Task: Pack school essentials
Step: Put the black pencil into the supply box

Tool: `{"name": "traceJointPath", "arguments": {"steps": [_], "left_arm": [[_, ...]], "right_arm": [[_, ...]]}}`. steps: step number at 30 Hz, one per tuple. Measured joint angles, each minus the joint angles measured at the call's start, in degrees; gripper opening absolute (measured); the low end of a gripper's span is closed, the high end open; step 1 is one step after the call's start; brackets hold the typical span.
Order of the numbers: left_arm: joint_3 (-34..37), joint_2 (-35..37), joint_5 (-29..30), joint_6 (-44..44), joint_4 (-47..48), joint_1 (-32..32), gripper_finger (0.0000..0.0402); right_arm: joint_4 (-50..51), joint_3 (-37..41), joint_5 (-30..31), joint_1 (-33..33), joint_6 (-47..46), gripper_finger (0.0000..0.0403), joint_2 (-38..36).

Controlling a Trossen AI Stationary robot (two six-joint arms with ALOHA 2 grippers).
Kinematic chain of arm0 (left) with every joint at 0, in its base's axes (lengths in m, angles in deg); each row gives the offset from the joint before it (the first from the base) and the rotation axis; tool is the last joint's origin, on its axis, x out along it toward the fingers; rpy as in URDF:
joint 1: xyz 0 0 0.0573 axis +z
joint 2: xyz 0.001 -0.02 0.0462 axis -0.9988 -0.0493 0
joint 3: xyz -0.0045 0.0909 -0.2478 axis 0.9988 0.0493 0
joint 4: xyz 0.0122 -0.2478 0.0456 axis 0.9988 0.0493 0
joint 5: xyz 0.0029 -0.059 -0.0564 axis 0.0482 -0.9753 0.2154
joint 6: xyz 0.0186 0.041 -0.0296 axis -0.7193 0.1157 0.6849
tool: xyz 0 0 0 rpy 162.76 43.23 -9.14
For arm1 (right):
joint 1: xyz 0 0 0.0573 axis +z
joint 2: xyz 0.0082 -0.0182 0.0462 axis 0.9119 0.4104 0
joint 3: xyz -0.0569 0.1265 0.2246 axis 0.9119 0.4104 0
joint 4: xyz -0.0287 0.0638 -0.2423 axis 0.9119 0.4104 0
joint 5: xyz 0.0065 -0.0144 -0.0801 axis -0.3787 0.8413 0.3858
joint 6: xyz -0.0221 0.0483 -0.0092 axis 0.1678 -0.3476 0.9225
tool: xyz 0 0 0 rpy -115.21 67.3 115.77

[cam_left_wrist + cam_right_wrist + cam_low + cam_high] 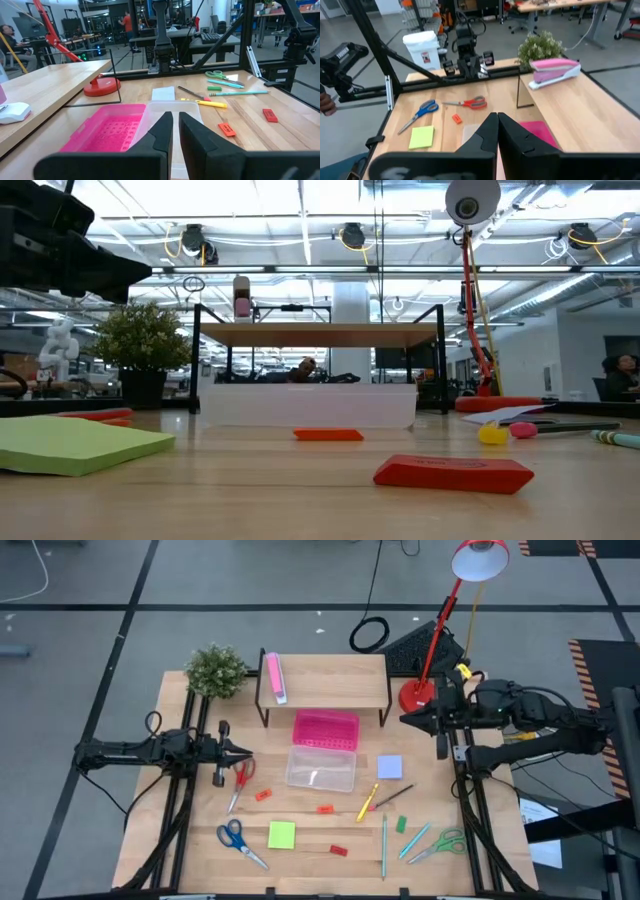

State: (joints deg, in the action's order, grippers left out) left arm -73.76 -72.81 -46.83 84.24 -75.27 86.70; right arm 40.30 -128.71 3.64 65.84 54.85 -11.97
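On the left edge of the surface (300, 850) the left claw (243, 752) hovers with fingers nearly together, a thin gap between them, nothing grasped. Red-handled scissors (240, 780) lie just beside it, toward the front edge, long axis running roughly front to back, blades pointing to the front. Blue-handled scissors (240, 841) sit nearer the front edge, tilted diagonally, with the lime-green note pad (282, 834) right beside them. Small red pieces (263, 795) are scattered between these and the centre.

Centre: pink tray (326, 729) touches a clear container (321, 768), which is the likely packing target, still looks empty. A wooden shelf (330, 675) behind carries a pink-and-white stapler-like object (274, 677); potted plant (215, 670) at the back left corner.

Right of centre: pale-blue note pad (390, 767), a yellow pen (368, 802) lying diagonally, a thin pencil (384, 840) running front to back, a green piece (401, 825), green-handled scissors (440, 843) near the front right corner. Red lamp base (415, 695) at back right.

Right claw (406, 719) hangs by the lamp base, fingers clenched together, holding nothing, well apart from all stationery.

Judgement: nothing packed yet. Left arm is nearer to the red-handled scissors; the grasp should close across their front-to-back axis.
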Motion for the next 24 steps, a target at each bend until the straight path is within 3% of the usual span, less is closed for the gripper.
{"name": "traceJointPath", "arguments": {"steps": [3,7,13,19,24], "left_arm": [[0.0,0.0,0.1,0.9,-0.5,0.0,0.0035],[0.0,0.0,0.2,9.5,-2.8,0.0,0.0035],[-3.1,0.0,1.0,9.1,-6.0,0.0,0.0035],[-12.1,-3.7,1.0,7.9,-1.8,0.0,0.0035],[-23.6,-11.0,1.5,8.4,5.2,0.0,0.0035]], "right_arm": [[0.6,0.0,0.0,0.0,-0.2,0.0000,0.0],[0.7,0.0,0.0,0.0,-0.3,0.0000,0.0],[1.1,0.1,0.0,0.0,-0.3,0.0000,0.0],[0.3,2.0,0.1,0.0,-0.2,0.0000,0.0],[-1.8,4.1,0.1,0.0,-0.6,0.0000,0.0]]}}
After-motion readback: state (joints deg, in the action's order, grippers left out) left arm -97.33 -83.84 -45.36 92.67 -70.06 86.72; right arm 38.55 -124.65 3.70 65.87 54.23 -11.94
